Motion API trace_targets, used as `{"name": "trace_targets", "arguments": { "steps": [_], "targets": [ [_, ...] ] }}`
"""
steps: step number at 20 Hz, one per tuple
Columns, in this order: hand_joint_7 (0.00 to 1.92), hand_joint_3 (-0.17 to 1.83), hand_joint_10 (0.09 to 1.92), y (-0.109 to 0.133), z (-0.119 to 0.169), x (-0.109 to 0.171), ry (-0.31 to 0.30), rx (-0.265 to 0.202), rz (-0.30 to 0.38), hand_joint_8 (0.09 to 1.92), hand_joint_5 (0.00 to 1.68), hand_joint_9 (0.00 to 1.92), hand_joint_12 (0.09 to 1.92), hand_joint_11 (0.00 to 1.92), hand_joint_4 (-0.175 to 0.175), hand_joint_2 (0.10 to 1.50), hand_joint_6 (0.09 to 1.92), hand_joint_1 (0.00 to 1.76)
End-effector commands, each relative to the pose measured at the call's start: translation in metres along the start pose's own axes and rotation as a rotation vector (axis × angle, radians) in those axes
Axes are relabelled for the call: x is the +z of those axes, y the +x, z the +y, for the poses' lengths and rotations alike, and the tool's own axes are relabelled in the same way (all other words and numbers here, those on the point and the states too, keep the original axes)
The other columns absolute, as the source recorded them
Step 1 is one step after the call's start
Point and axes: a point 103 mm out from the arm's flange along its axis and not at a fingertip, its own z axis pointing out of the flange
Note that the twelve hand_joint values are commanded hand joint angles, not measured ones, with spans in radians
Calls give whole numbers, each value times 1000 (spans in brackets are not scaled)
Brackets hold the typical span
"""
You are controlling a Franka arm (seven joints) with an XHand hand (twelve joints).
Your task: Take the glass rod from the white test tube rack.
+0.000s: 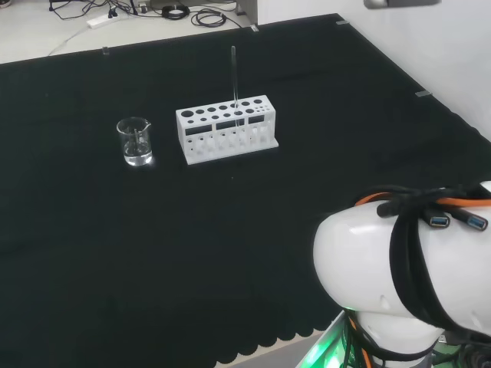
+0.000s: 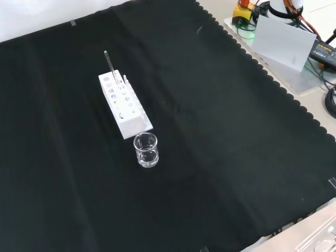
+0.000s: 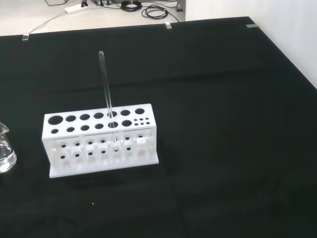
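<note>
A white test tube rack (image 1: 225, 128) (image 2: 124, 103) (image 3: 99, 140) stands on the black cloth near the middle of the bench. A clear glass rod (image 1: 235, 74) (image 2: 110, 65) (image 3: 106, 90) stands nearly upright in one of the rack's holes, toward its right end in the head view, rising well above the rack. Nothing touches the rod or the rack.
A small clear glass beaker (image 1: 136, 142) (image 2: 146, 149) (image 3: 5, 151) stands left of the rack in the head view and nearer than the rack in the front view. The arm's white link (image 1: 399, 291) with cables sits at the head view's lower right. Cables lie beyond the cloth's far edge.
</note>
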Motion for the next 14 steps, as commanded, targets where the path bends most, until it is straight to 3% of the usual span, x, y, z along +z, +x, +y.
{"name": "trace_targets", "arguments": {
  "steps": [1,3,14],
  "targets": [
    [54,423,811,10,55,-20,18,-56,-7,800,163,344,1382,176,-141,876,87,422],
    [69,416,805,16,68,-17,53,-66,-1,805,170,367,1376,193,-142,876,87,412],
    [105,391,784,51,142,2,99,-179,-25,810,181,436,1358,257,-144,892,87,348]
  ]
}}
